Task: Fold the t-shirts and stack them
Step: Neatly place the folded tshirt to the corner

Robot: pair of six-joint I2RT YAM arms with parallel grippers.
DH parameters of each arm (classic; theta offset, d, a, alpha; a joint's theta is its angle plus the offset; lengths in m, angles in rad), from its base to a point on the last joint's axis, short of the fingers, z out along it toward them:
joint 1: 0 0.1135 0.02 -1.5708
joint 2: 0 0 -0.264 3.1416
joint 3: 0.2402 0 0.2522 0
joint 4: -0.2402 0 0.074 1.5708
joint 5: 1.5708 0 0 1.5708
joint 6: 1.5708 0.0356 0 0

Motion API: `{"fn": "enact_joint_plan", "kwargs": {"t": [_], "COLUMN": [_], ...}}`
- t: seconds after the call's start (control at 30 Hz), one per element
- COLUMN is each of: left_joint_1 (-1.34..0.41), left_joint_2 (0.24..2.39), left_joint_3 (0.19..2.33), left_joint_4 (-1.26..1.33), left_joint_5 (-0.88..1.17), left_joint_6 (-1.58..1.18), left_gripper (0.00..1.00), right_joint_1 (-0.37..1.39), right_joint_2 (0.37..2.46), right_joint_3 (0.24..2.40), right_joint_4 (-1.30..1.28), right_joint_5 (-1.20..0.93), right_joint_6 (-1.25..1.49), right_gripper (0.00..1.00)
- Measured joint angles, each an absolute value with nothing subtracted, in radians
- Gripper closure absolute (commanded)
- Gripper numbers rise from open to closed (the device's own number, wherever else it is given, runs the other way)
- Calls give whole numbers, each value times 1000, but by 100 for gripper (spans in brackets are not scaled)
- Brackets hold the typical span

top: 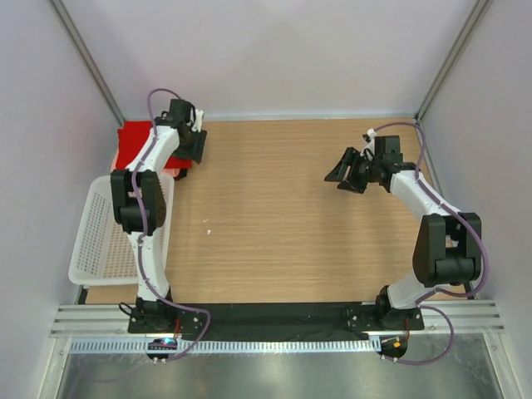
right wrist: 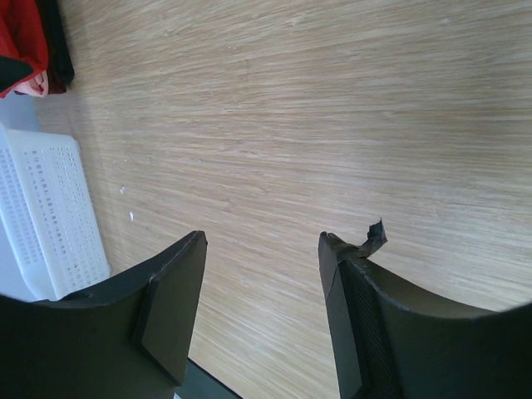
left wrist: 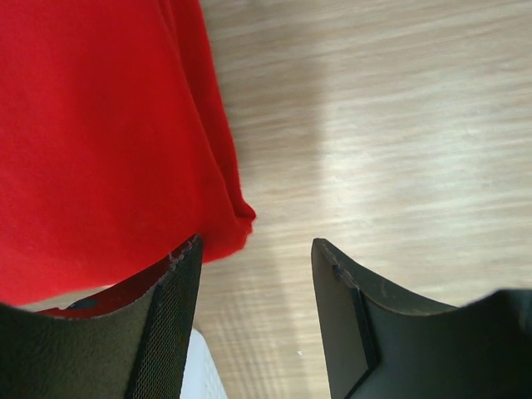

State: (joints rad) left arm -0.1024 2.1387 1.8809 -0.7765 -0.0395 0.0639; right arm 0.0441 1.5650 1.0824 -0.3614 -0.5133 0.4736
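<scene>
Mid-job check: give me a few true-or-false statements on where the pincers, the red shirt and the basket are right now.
1. The right pincer holds a shirt. False: its jaws stand open over the bare table, with nothing between them.
2. The red t-shirt lies at the table's far left corner. True.
3. The left pincer is clamped on the red t-shirt. False: it is open, with bare wood between its jaws and the cloth's edge off to one side.
4. The white basket sits at the table's left edge, nearer the arm bases than the red t-shirt. True.
</scene>
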Motion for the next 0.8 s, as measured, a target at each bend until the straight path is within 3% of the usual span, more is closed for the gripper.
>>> {"fn": "enact_joint_plan", "kwargs": {"t": [0.23,0.27,0.3,0.4,0.43,0.47,0.57,0.63,0.8], "left_joint_1": [-100,-104,-107,-134,-151,-169,-231,-281,-321], "left_joint_2": [2138,2124,2101,1974,1914,1850,1656,1515,1291], "left_joint_3": [1973,1969,1954,1851,1810,1761,1637,1553,1426], "left_joint_4": [-878,-879,-879,-863,-855,-834,-768,-718,-617], "left_joint_5": [119,150,185,269,300,327,387,421,497], "left_joint_6": [5,-10,-23,-66,-83,-101,-151,-169,-229], "left_gripper": [43,42,41,40,38,27,20,0,0], "right_joint_1": [44,44,44,44,44,44,44,44,44], "right_joint_2": [1522,1502,1478,1387,1357,1336,1256,1196,1005], "right_joint_3": [1088,1088,1088,1092,1102,1113,1147,1147,1147], "right_joint_4": [-449,-467,-484,-529,-551,-572,-609,-613,-606], "right_joint_5": [-480,-475,-470,-454,-445,-440,-435,-438,-424], "right_joint_6": [476,477,479,463,455,446,438,448,477], "right_gripper": [33,26,12,0,0,0,0,0,0]}}
